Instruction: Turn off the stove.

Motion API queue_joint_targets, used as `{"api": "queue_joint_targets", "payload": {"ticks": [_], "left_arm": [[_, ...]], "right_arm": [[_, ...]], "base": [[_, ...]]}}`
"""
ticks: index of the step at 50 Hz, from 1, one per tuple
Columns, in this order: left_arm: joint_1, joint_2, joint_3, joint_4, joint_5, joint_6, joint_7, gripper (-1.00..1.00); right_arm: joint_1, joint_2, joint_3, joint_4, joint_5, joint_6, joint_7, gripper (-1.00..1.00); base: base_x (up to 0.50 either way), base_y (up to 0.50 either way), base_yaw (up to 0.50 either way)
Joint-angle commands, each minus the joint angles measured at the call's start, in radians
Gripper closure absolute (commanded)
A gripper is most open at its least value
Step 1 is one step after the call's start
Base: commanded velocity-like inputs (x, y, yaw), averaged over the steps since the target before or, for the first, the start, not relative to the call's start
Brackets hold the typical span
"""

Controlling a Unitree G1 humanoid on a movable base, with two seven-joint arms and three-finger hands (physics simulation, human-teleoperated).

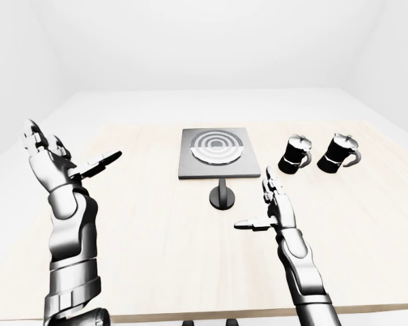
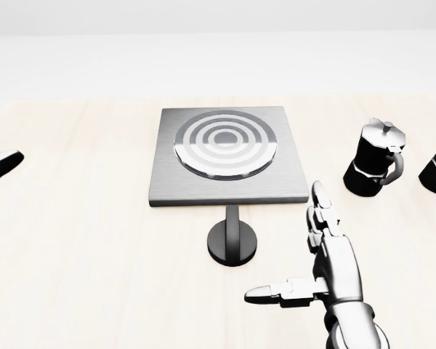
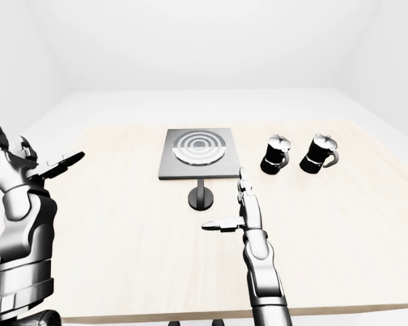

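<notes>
The stove point(image 2: 229, 156) is a grey square slab with a ringed round burner, lying on the pale wooden table point(image 2: 94, 247). Its black round knob point(image 2: 232, 241) sits on the table just below the slab's lower edge. My right hand point(image 2: 285, 243) hovers open to the right of the knob, thumb pointing left toward it, touching nothing. My left hand point(image 1: 71, 146) is raised high at the left of the left-eye view, open and empty, far from the stove. In the head view only a left fingertip point(image 2: 1, 164) shows at the left edge.
Two black moka pots point(image 2: 376, 158) point(image 1: 338, 152) stand on the table to the right of the stove. White floor and walls surround the table, whose near edge point(image 1: 211, 314) runs along the bottom of the eye views.
</notes>
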Motion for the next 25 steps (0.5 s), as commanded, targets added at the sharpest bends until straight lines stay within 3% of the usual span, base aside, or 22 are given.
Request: {"api": "queue_joint_targets", "payload": {"ticks": [1,4,6,11,12,13,17,23,25], "left_arm": [[-0.113,0.099,0.032,0.114,-0.054,-0.011,0.047,-1.00],[-0.133,0.117,0.041,0.147,-0.069,-0.047,0.055,-1.00],[-0.163,0.144,0.050,0.181,-0.102,-0.030,0.058,-1.00],[-0.220,0.200,0.060,0.268,-0.141,-0.039,0.081,-1.00],[-0.240,0.215,0.074,0.296,-0.195,-0.010,0.068,-1.00],[-0.244,0.223,0.071,0.309,-0.209,-0.009,0.072,-1.00],[-0.270,0.249,0.059,0.398,-0.233,-0.043,0.073,-1.00],[-0.261,0.253,0.051,0.390,-0.243,-0.039,0.078,-1.00],[-0.265,0.252,0.048,0.402,-0.239,-0.049,0.073,-1.00]], "right_arm": [[0.000,-0.001,-0.001,0.004,-0.003,-0.006,-0.004,-1.00],[-0.001,-0.001,-0.001,0.004,-0.005,-0.005,-0.005,-1.00],[-0.001,-0.002,-0.001,0.006,-0.006,-0.006,-0.003,-1.00],[-0.003,-0.002,0.001,0.010,-0.010,-0.008,-0.002,-1.00],[-0.003,-0.003,0.001,0.009,-0.012,-0.007,0.000,-1.00],[-0.004,-0.003,0.001,0.010,-0.012,-0.007,0.000,-1.00],[-0.002,-0.002,0.002,0.004,-0.014,-0.004,0.001,-1.00],[-0.002,-0.001,0.003,0.002,-0.016,0.000,0.001,-1.00],[-0.004,-0.002,0.003,0.005,-0.017,-0.001,0.001,-1.00]], "base": [[0.00,0.00,0.00],[0.00,0.00,0.00],[0.00,0.00,0.00],[0.00,0.00,0.00],[0.00,0.00,0.00],[0.00,0.00,0.00],[0.00,0.00,0.00],[0.00,0.00,0.00],[0.00,0.00,0.00]]}}
